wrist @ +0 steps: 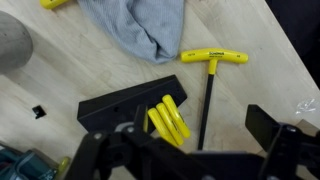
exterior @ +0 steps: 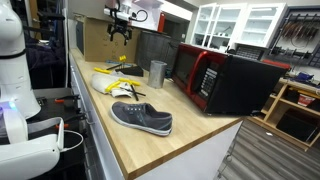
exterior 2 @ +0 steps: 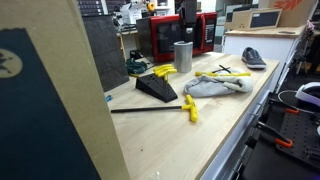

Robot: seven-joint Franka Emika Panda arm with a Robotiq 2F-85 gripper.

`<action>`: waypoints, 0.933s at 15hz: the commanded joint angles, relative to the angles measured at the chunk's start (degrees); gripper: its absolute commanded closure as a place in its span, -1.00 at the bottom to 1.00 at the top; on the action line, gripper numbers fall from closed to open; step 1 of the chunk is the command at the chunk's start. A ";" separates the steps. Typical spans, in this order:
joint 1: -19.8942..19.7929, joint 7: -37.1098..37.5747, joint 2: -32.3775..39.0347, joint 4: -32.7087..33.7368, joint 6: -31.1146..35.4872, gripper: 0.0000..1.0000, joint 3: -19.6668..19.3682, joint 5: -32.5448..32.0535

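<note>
Spanning both exterior views, the wooden tabletop (exterior: 195,140) carries everything. A red-and-black microwave (exterior: 235,80) stands along one side of it, and a grey shoe (exterior: 142,118) lies on its sole near the front edge. A crumpled grey cloth (wrist: 140,25) lies further along, just beside the black wedge stand (wrist: 125,108), which rests flat on the wood with yellow keys (wrist: 168,122) stuck in it. A metal cup (exterior 2: 182,55) stands upright near the stand. One loose T-handle key (wrist: 208,90), with a yellow grip and black shaft, lies just beside the stand. The gripper (exterior: 120,35) hangs well above the stand, its jaws apart and holding nothing.
</note>
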 commanded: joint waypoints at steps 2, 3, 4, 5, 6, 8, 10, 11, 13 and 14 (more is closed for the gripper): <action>-0.44 -7.91 7.22 10.17 -7.59 -1.00 0.56 -1.08; -0.59 -9.19 8.47 11.94 -8.90 -1.00 0.78 -1.59; -0.70 -10.41 9.72 13.49 -9.95 -1.00 1.01 -2.00; -0.76 -11.62 11.05 15.05 -11.01 -1.00 1.34 -2.67; -0.84 -12.62 12.09 16.38 -11.94 -1.00 1.64 -3.41; -0.87 -14.39 14.52 18.98 -13.64 -1.00 2.33 -5.05; -0.83 -15.62 16.49 20.96 -14.99 -1.00 3.02 -6.71; -0.73 -16.20 17.42 21.79 -15.44 -1.00 3.38 -7.63; -0.57 -16.49 19.31 23.32 -15.97 -1.00 4.03 -9.49; -0.49 -16.48 20.24 23.92 -16.17 -1.00 4.35 -10.27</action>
